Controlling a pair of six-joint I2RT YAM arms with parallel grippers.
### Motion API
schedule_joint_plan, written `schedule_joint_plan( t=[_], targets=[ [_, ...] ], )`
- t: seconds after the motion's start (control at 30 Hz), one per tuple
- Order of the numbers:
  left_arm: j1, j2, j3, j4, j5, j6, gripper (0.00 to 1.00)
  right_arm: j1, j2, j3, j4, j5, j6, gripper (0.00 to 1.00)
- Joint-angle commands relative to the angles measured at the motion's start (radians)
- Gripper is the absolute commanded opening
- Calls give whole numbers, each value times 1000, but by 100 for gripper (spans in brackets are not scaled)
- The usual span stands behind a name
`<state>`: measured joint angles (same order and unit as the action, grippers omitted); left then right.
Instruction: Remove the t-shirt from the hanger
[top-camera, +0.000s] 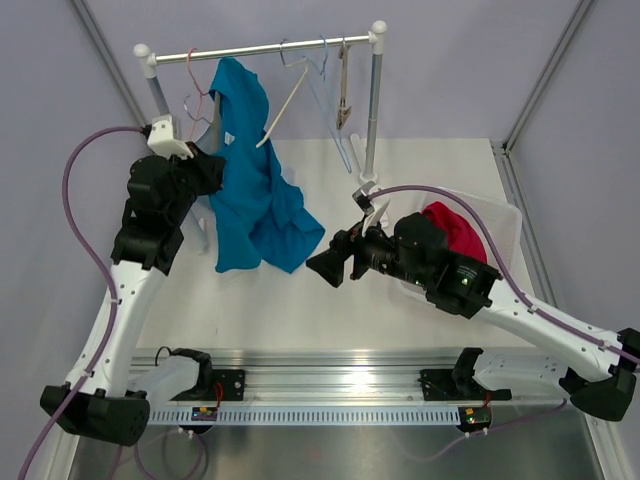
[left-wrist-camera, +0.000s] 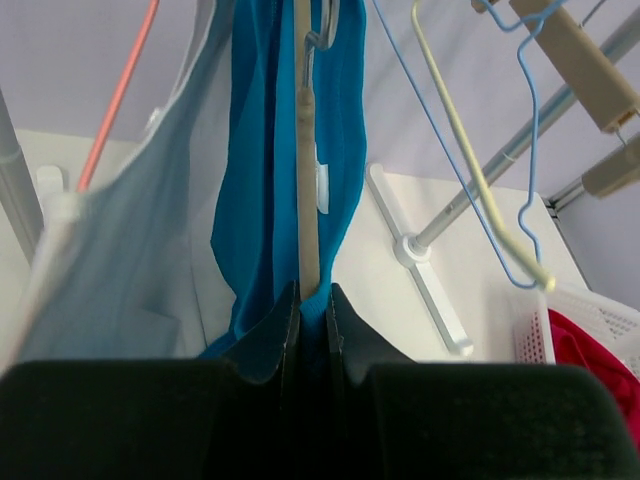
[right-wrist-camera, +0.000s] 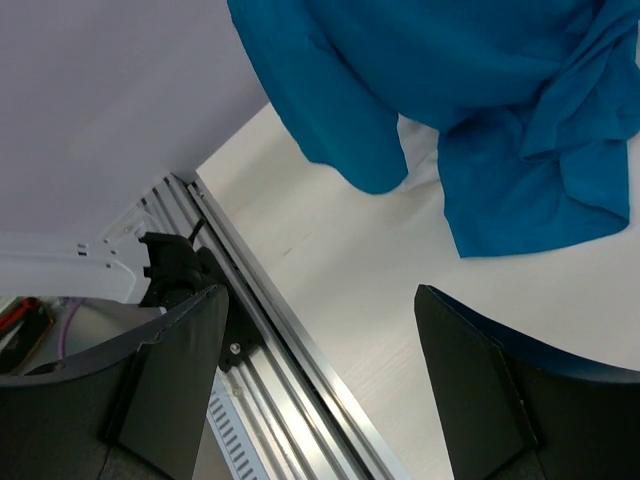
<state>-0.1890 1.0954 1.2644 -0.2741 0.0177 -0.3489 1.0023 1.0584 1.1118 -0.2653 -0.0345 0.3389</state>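
Note:
The blue t-shirt (top-camera: 250, 190) hangs from my left gripper, off the rack rail, and trails down onto the table. Its hanger is mostly hidden inside it; in the left wrist view a beige hanger bar (left-wrist-camera: 307, 190) with a metal hook runs down the shirt (left-wrist-camera: 262, 170). My left gripper (top-camera: 207, 165) is at the shirt's left side, partway down; its jaws (left-wrist-camera: 312, 298) are shut on blue fabric at the bar's lower end. My right gripper (top-camera: 330, 266) hovers open and empty just right of the shirt's lower hem. The right wrist view (right-wrist-camera: 320, 340) shows the shirt (right-wrist-camera: 480, 100) beyond the fingers.
The rack rail (top-camera: 270, 48) holds a pink wire hanger (top-camera: 195, 85), a cream hanger (top-camera: 283, 108), a blue wire hanger (top-camera: 312, 60) and a wooden clip hanger (top-camera: 345, 95). The rack post (top-camera: 372, 110) stands near the back edge of the table. A white basket (top-camera: 500, 225) holds red cloth (top-camera: 455, 230).

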Motion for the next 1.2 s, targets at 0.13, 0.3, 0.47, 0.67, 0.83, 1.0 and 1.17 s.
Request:
schedule_joint_plan(
  t=[0.13, 0.3, 0.47, 0.67, 0.83, 1.0, 1.17],
  targets=[
    [-4, -299, -201, 66, 5, -124, 0, 61, 72, 29, 236, 102, 146, 81],
    [-4, -477, -345, 16, 42, -137, 0, 88, 166, 74, 348, 154, 218, 69],
    [-6, -630, -451, -13, 155, -197, 0, 143, 288, 146, 466, 225, 249, 31],
    [-6, -749, -505, -102, 218, -199, 0, 173, 409, 236, 526, 274, 281, 27],
    [-36, -819, -520, -140, 275, -231, 0, 182, 535, 361, 500, 242, 308, 42],
    [-50, -852, -528, -140, 315, -254, 0, 209, 589, 396, 472, 324, 299, 45],
    [-56, -845, -517, -139, 327, -274, 0, 210, 620, 401, 445, 305, 333, 48]
  ],
)
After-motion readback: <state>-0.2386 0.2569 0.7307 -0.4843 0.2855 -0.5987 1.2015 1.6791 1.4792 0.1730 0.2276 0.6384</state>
